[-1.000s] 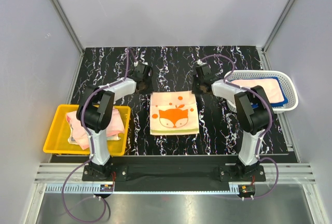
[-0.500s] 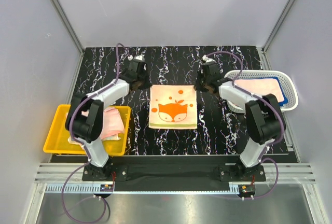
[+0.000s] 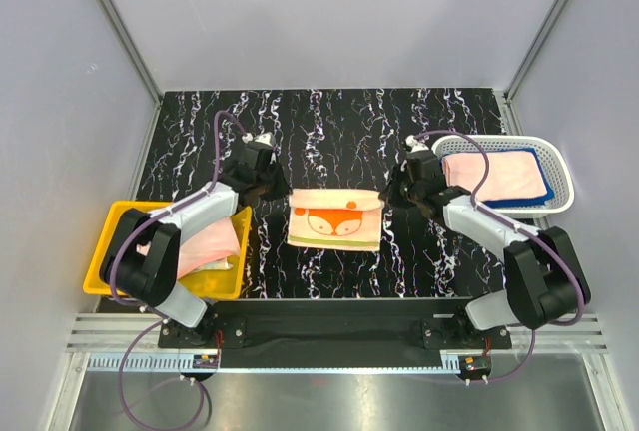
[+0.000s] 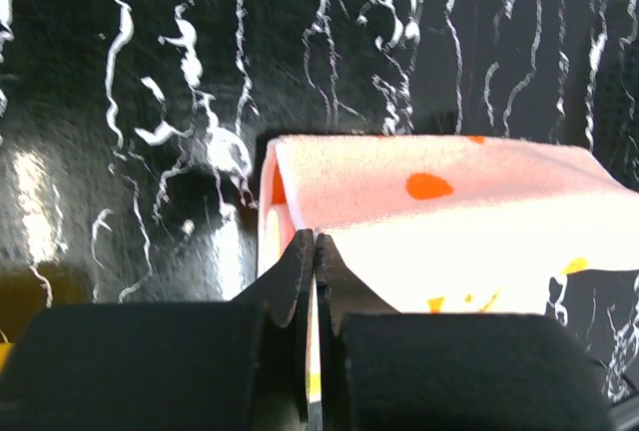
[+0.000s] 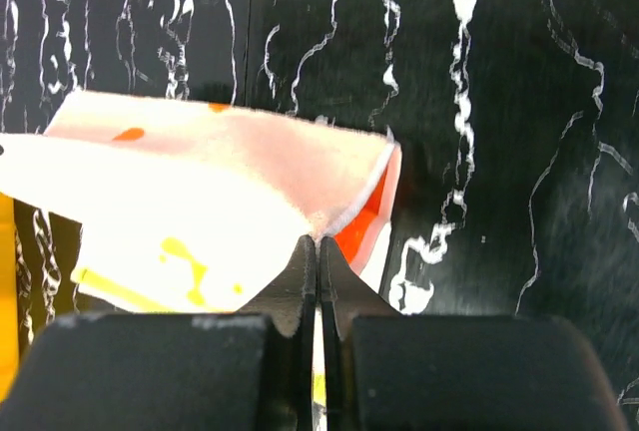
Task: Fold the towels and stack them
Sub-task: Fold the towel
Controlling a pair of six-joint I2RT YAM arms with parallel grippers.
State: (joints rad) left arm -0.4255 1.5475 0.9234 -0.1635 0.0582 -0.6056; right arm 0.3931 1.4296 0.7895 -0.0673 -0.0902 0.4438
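The desk [image 3: 329, 122] is black with white veins, and plain grey walls [image 3: 329, 22] close it in. In the middle lies the fox towel [image 3: 334, 223], its far edge turned over toward the near side. The left claw [image 4: 315, 241] is clenched on its far left corner, and the right claw [image 5: 318, 243] is clenched on its far right corner. At the left, a yellow bin [image 3: 105, 236] holds pink towels [image 3: 210, 241]. At the right, a white basket [image 3: 499, 140] holds a pink towel [image 3: 494, 170] lying on a blue towel [image 3: 519, 201].
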